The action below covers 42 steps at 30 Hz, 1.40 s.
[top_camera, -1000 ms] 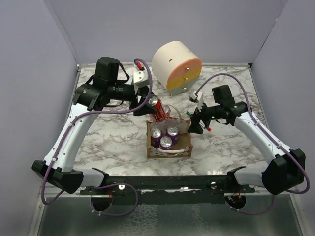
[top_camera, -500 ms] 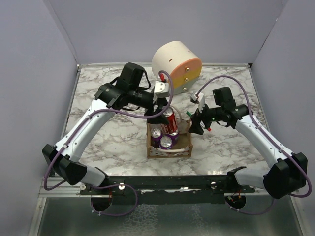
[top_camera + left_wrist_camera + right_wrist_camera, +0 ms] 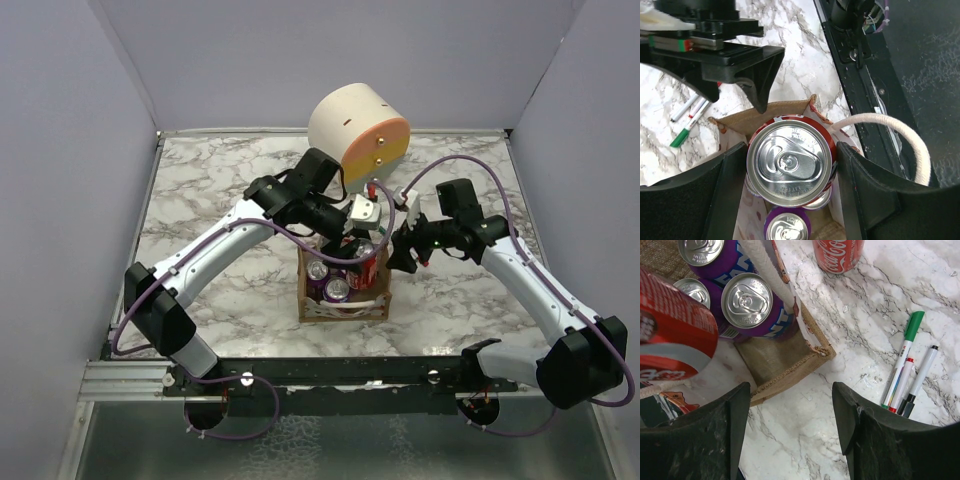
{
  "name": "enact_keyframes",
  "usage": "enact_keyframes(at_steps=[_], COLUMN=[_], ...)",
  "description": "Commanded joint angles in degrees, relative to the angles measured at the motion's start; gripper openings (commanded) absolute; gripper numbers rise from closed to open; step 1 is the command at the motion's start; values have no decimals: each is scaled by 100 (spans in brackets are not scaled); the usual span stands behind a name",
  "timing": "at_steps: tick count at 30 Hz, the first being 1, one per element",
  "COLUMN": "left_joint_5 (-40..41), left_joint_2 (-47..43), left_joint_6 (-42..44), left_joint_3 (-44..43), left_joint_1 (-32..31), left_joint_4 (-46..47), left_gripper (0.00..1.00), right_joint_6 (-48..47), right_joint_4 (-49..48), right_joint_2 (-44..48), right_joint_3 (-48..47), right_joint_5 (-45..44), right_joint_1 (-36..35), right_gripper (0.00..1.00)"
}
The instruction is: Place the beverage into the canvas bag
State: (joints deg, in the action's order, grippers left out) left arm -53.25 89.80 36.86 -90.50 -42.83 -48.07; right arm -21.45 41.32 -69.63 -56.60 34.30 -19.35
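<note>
Overhead you get the white marble table (image 3: 240, 300) and the small tan-brown canvas bag (image 3: 343, 308), but only the left wrist camera clearly shows the left gripper (image 3: 792, 170) pinching the red aluminium beverage can (image 3: 791, 165) by its sides, upright, long axis vertical, pull-tab lid up, over the bag's far right corner. Your right wrist view adds the right gripper (image 3: 790, 410) spread and empty, three purple soda cans (image 3: 746, 300) standing inside the bag, and three capped markers (image 3: 901, 360) on the marble.
</note>
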Motion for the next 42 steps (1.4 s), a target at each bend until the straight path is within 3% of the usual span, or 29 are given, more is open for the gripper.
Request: enact_keyframes(at_steps=[1,26,42], left_joint_5=[-320,-697,-663], left_joint_2=[97,669,965], left_joint_6=[467,1459,2158], left_joint_3=[-59,135,269], left_joint_1=[-186,-443,-534], left_joint_4=[348,493,116], left_gripper=[0,0,0], right_joint_6=[-39,-70,-307], right_joint_4=[-146,-105,72], right_joint_2=[89,267,670], right_joint_3=[100,164,238], right_joint_5=[-39,617,1322], right_joint_1=[98,317,643], right_gripper=[64,63,68])
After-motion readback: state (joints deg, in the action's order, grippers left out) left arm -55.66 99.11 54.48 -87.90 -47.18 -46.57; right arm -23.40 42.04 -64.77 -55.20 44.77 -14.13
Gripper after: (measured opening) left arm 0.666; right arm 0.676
